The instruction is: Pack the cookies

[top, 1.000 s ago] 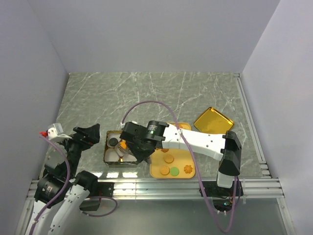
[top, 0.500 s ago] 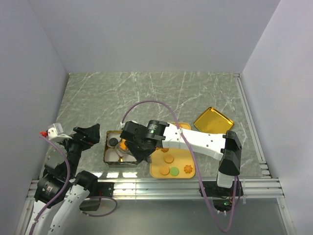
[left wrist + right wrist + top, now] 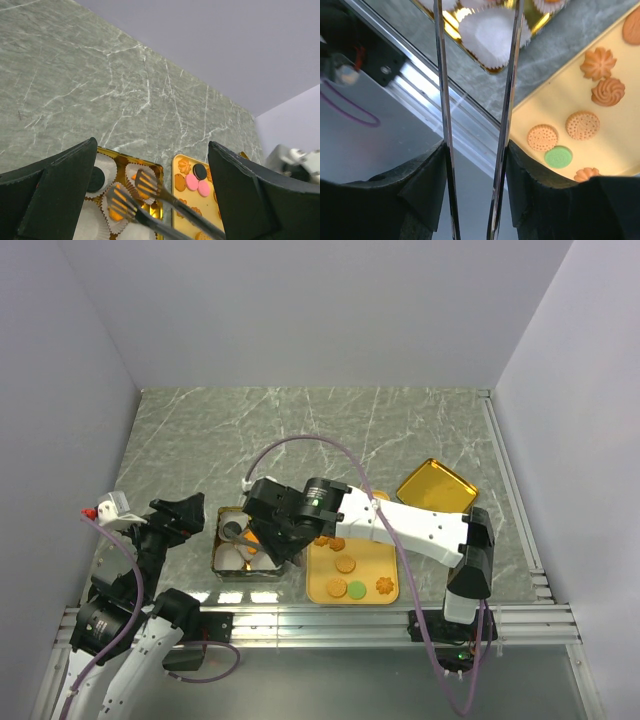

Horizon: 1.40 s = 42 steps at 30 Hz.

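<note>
While most of the cookies (image 3: 346, 565) lie loose on the yellow tray (image 3: 372, 562), a few sit in the gold tin (image 3: 245, 578) just at the tray's 9 o'clock in the top view. On the tray I see tan rounds, a green disc (image 3: 558, 156) and orange-brown flower shapes towards the near edge, with pink and dark discs at its far end. In the tin, white paper cups (image 3: 485, 35) fill the compartments: one holds a dark disc (image 3: 95, 179) and at least two hold orange biscuits.

My right pincer (image 3: 476, 145) is closed on a pair of metal tongs (image 3: 146, 181), one thin blade lying against each finger. The blades stand apart, and nothing shows between them along the length I can see. Their forked tips hang over the cups with the orange biscuits, towards the tin's 10 o'clock side; whether they touch a biscuit I cannot tell.

My left pincer (image 3: 152, 145) is spread wide and holds nothing. It hangs at the tin's 9 o'clock, near it but apart, looking across it towards the tray.

A gold lid (image 3: 437, 485) lies on the grey marbled table (image 3: 300, 430) at the tray's 1 o'clock, apart from it.
</note>
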Each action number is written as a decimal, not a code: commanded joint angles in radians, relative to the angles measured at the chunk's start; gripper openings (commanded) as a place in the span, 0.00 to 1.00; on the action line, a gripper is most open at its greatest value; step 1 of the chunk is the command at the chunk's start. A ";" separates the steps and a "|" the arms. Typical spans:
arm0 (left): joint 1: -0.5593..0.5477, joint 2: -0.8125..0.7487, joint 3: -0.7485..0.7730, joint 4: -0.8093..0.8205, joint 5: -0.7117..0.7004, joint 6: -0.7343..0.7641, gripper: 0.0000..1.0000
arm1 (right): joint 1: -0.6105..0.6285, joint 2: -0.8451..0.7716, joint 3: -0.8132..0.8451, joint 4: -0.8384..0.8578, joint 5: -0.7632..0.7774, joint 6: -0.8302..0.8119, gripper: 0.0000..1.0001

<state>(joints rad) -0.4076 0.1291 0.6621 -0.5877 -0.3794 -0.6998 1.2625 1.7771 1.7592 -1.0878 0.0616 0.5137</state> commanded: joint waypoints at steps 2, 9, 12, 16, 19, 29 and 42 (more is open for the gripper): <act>-0.002 0.017 0.022 0.028 0.010 0.008 1.00 | -0.017 -0.082 0.083 -0.033 0.064 0.023 0.54; -0.005 0.026 0.022 0.031 0.023 0.011 1.00 | -0.116 -0.310 -0.127 -0.040 0.104 0.068 0.50; -0.007 0.032 0.022 0.031 0.027 0.011 0.99 | -0.216 -0.440 -0.274 -0.032 0.096 0.075 0.49; -0.007 0.032 0.021 0.032 0.033 0.014 0.99 | -0.356 -0.577 -0.456 -0.035 0.087 0.068 0.47; -0.007 0.033 0.021 0.035 0.037 0.017 0.99 | -0.415 -0.639 -0.530 -0.052 0.101 0.065 0.47; -0.010 0.041 0.022 0.037 0.047 0.020 0.99 | -0.459 -0.728 -0.693 -0.113 0.093 0.137 0.46; -0.014 0.038 0.021 0.034 0.051 0.017 1.00 | -0.460 -0.772 -0.741 -0.149 0.076 0.157 0.47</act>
<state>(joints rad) -0.4160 0.1612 0.6621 -0.5873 -0.3382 -0.6952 0.8089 1.0428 1.0199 -1.2072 0.1226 0.6502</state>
